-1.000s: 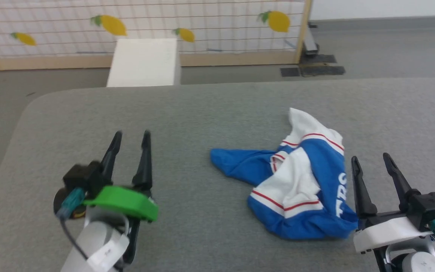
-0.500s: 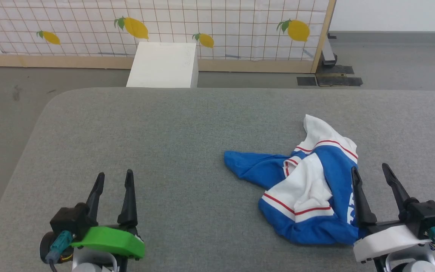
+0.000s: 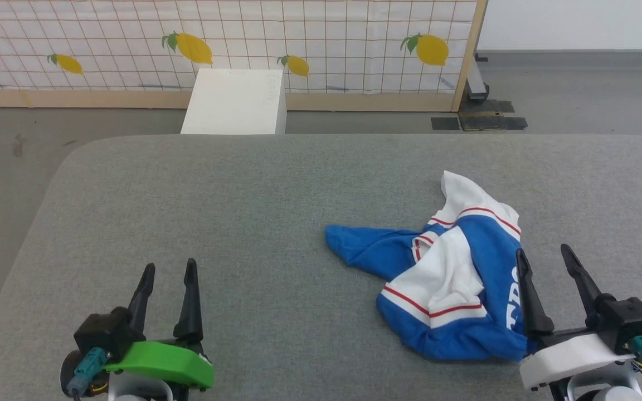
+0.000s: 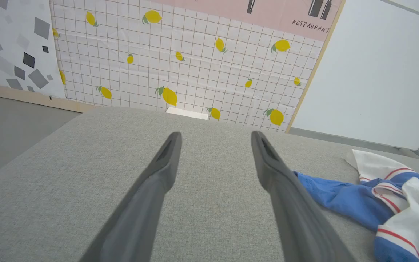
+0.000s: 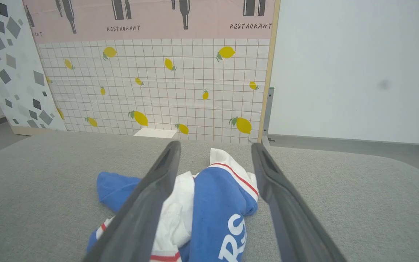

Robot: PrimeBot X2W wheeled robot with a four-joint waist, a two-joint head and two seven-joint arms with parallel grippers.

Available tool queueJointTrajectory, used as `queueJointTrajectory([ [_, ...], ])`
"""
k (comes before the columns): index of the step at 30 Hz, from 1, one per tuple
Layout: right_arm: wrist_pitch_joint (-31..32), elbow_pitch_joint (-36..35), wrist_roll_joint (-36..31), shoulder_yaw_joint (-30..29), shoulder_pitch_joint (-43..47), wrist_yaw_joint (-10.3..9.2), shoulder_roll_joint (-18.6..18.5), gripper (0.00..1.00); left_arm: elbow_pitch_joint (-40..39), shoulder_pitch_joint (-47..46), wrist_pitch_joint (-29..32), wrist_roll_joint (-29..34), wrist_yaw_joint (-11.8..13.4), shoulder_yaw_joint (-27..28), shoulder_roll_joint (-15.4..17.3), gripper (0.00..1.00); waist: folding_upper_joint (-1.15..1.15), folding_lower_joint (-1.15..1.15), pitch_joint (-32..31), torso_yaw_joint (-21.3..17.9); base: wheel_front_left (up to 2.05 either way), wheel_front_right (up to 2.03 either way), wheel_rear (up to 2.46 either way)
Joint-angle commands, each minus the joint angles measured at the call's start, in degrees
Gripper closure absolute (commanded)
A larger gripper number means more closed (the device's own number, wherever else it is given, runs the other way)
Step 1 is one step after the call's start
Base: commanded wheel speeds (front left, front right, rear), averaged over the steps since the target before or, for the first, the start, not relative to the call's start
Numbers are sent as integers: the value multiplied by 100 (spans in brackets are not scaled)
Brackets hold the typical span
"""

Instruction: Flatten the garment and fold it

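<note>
**Spotter:** Where does it stand?

**Operator:** I've got the garment (image 3: 455,278) crumpled in a heap on the right half of the table (image 3: 243,195). A blue sleeve trails toward the middle and a white flap pokes up at the far side. My right pincer (image 3: 542,250) sits just beside the heap's near edge, spread wide and empty. My left pincer (image 3: 169,265) is just as wide and empty, well apart from the cloth.

**Spotter:** What worries you?

**Operator:** Layers. The heap is folded over itself, so if I close on the nearest bulge I'd likely pinch several thicknesses and lift a knot rather than an edge. If I pull with one pincer alone, I expect the whole bundle to slide across the fabric top instead of spreading. I can't tell from here which edge is the hem.
</note>
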Motion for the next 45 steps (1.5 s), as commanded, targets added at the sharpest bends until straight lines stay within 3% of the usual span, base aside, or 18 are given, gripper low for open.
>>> queueJointTrajectory([
  [1, -17, 22, 36, 8, 73, -9, 2, 0, 21, 80, -20, 93, -36, 4, -30, 0, 31, 0, 3, -8, 0, 0, 0],
  [14, -44, 30, 71, 24, 29, -9, 2, 0, 27, -30, -20, 11, -68, -36, -42, 0, 31, 0, 85, -83, 0, 0, 0],
  [18, -38, 15, 46, 24, -17, -9, 2, 0, 88, -467, -20, -95, -82, -569, -42, 0, 31, 0, 173, -136, 0, 0, 0],
  [24, -9, 12, 34, 92, -91, -9, 2, 0, 727, -1352, 88, -509, -93, -1842, -43, 0, 31, 0, 241, -487, 0, 0, 0],
  [28, -16, 39, 35, 137, -126, -9, 2, 0, 1220, -1859, 635, -990, -79, -2571, -43, 0, 31, 0, 312, -828, 0, 0, 0],
  [32, -33, 62, 64, 176, -129, -9, 2, 0, 1680, -2241, 1288, -1380, -1, -2959, -43, 0, 31, 0, 396, -1163, 0, 0, 0],
  [38, -78, 102, 123, 196, -123, -9, 2, 0, 2316, -2651, 2331, -1773, 130, -3276, -43, 0, 31, 0, 543, -1510, 0, 0, 0],
  [45, -158, 195, 220, 280, -215, -9, 2, 0, 2749, -2986, 2971, -1952, 352, -3302, -43, 0, 31, 0, 695, -1730, 0, 0, 0],
])
